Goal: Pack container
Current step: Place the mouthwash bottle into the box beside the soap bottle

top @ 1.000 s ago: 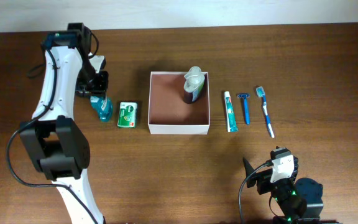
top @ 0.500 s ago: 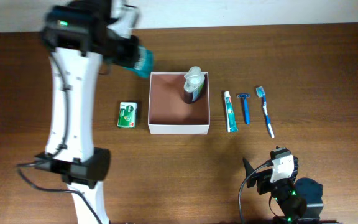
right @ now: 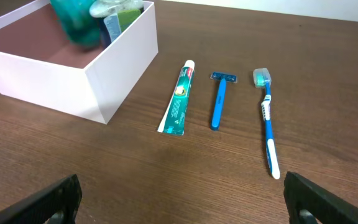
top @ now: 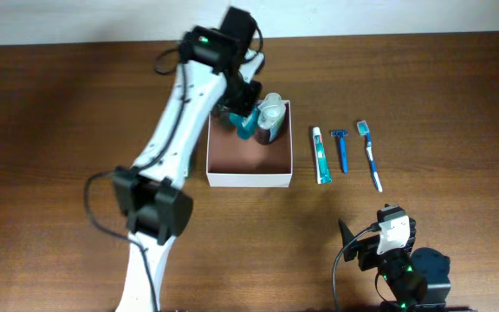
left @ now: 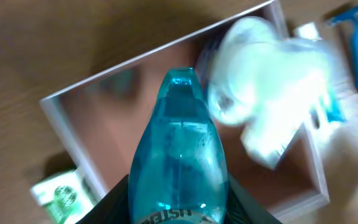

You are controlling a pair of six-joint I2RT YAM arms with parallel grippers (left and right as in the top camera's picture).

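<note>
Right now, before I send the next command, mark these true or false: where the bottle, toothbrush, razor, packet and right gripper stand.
1. The left gripper holds the teal bottle over the container. True.
2. The toothbrush lies inside the container. False: it lies on the table, right of the razor.
3. The razor lies between the toothpaste and the toothbrush. True.
4. The right gripper is shut on the toothpaste. False: it is open and holds nothing.
5. The green packet lies outside the container. True.
</note>
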